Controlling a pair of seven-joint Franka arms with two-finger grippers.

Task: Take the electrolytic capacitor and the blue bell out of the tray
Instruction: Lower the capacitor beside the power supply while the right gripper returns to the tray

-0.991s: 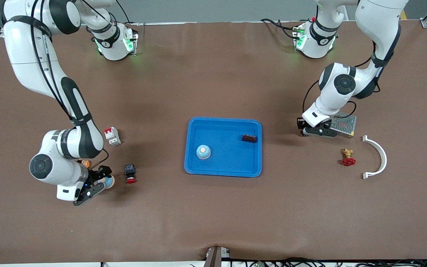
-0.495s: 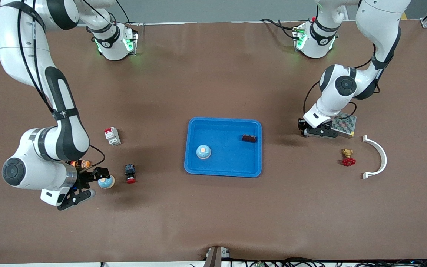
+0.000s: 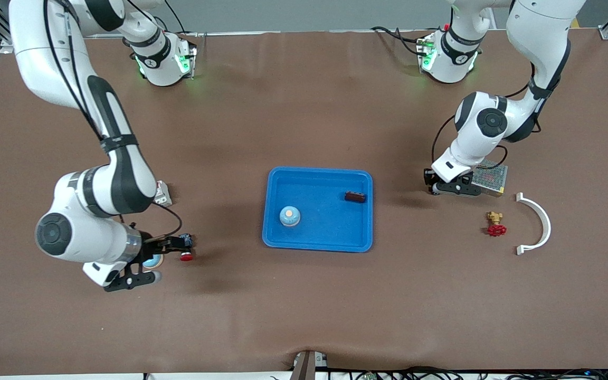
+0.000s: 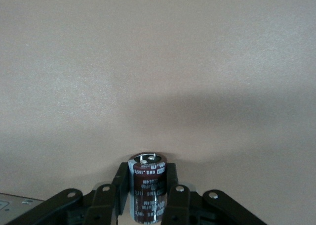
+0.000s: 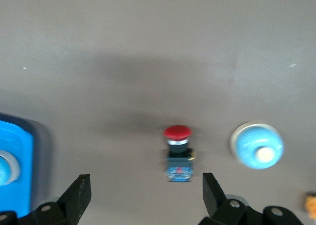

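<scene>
My left gripper (image 4: 147,181) is shut on a dark brown capacitor (image 4: 147,185), which stands upright between its fingers. In the front view that gripper (image 3: 433,186) hangs low over the table between the blue tray (image 3: 319,244) and a metal box. My right gripper (image 5: 146,188) is open with nothing between its fingers. It hovers (image 3: 157,259) over a light blue bell (image 3: 151,260) (image 5: 257,146) on the table. A second bell (image 3: 290,216) and a small dark part (image 3: 355,197) lie in the tray.
A red push button (image 3: 185,249) (image 5: 178,153) lies beside the bell, toward the tray. A circuit breaker (image 3: 163,193) peeks out by the right arm. A perforated metal box (image 3: 491,177), a brass valve (image 3: 495,224) and a white curved bracket (image 3: 539,224) sit at the left arm's end.
The right arm's wrist drew away from the bell, then swung back over it toward the push button. The bell stayed where it was. The left arm has not moved.
</scene>
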